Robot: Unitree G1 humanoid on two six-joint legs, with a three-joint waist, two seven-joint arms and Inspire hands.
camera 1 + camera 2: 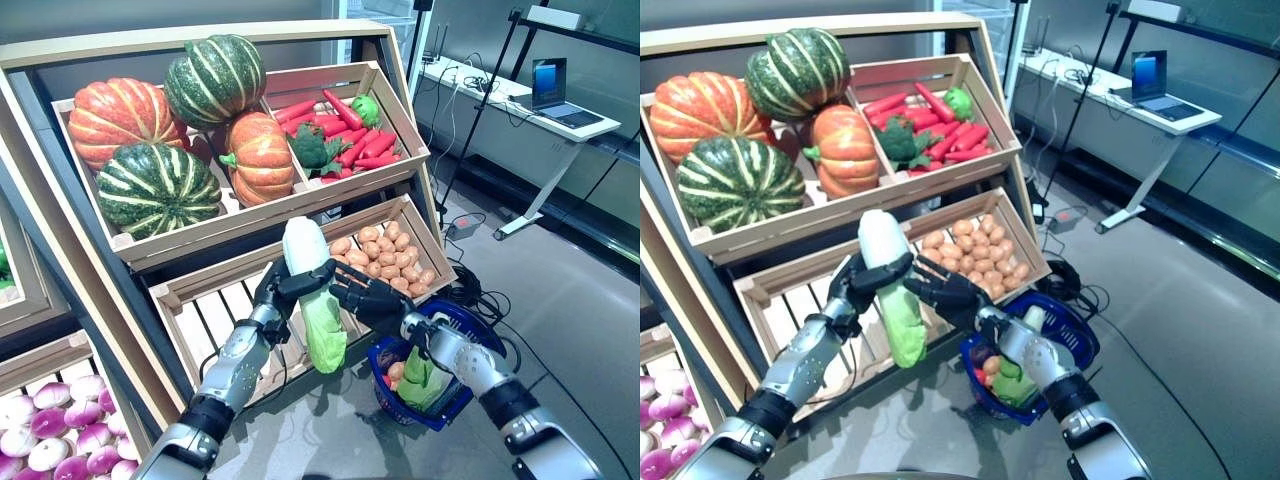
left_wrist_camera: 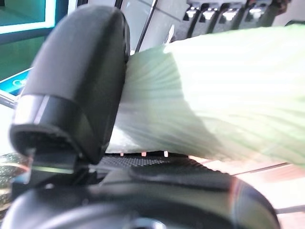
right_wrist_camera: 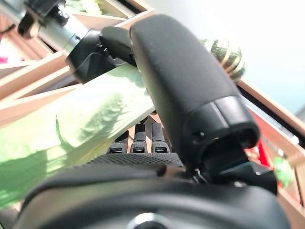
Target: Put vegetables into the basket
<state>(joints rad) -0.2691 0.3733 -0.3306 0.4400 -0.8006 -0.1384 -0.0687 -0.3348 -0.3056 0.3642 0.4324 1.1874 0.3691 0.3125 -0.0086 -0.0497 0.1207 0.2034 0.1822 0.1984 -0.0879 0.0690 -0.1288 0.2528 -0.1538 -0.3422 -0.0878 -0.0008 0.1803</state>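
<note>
A long cabbage (image 1: pixel 315 300), white at its stem end and green at its hanging leaves, is held upright in front of the lower crates. My left hand (image 1: pixel 275 290) is shut on its middle, and its thumb (image 2: pixel 76 86) presses the pale ribbed leaves (image 2: pixel 214 95). Coming in from the right, my right hand (image 1: pixel 370 297) is open, its straight spread fingers at the cabbage's (image 3: pixel 86 119) side. A blue basket (image 1: pixel 470 320) sits low beside my right forearm, with a leafy green and small round vegetables inside.
The wooden stand holds striped and orange pumpkins (image 1: pixel 160 130) and red peppers with broccoli (image 1: pixel 345 135) up top. Potatoes (image 1: pixel 385 255) fill the lower right crate, and the slatted crate (image 1: pixel 215 310) behind my left arm looks bare. Turnips (image 1: pixel 45 425) lie lower left. A desk with a laptop (image 1: pixel 555 95) stands back right.
</note>
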